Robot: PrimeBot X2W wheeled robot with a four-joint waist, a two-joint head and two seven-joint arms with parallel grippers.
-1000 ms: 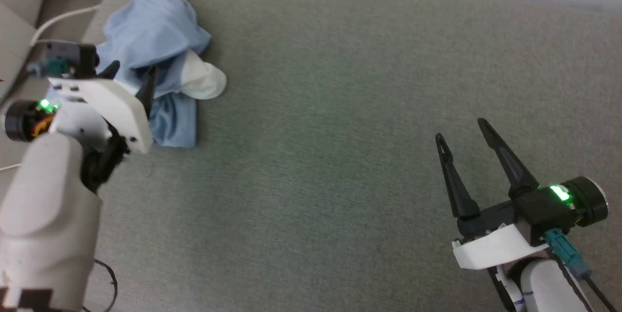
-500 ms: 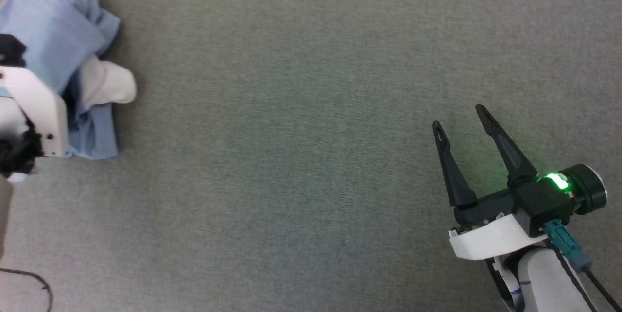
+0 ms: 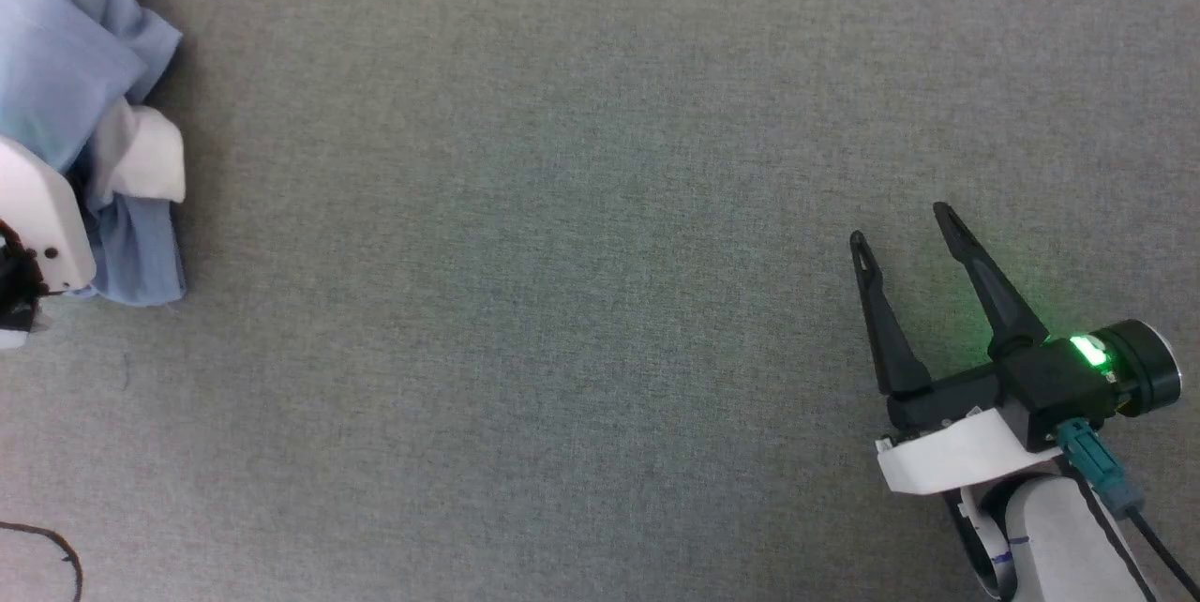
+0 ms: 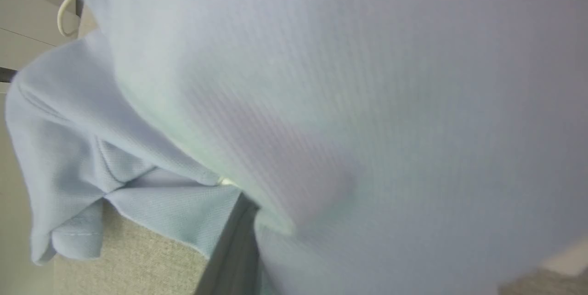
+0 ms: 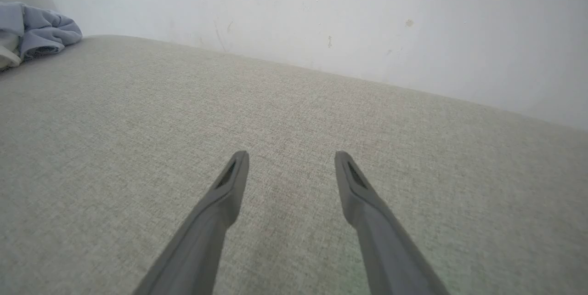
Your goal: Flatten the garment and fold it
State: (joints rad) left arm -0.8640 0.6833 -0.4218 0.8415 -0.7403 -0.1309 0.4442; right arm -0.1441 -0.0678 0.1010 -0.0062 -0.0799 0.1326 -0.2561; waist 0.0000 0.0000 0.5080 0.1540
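The light blue garment [image 4: 349,102] drapes close over the lens. At seven o'clock it covers a dark finger's [image 4: 232,249] tip, beside grey woven surface [image 4: 138,263].

Head view: the garment [image 3: 89,105] is running off the left edge, most of it out of frame. The left gripper [image 3: 36,222] is showing just its white housing at that edge; the rest is hiding in the cloth or past the edge. A black cable [image 3: 73,564] is getting clipped at the lower left corner. Left wrist view: the garment is crowding the lens and blurring. One of the dark fingers [image 4: 232,253] is peeking below a fold and the other is lying covered, so the grip cannot be judged.
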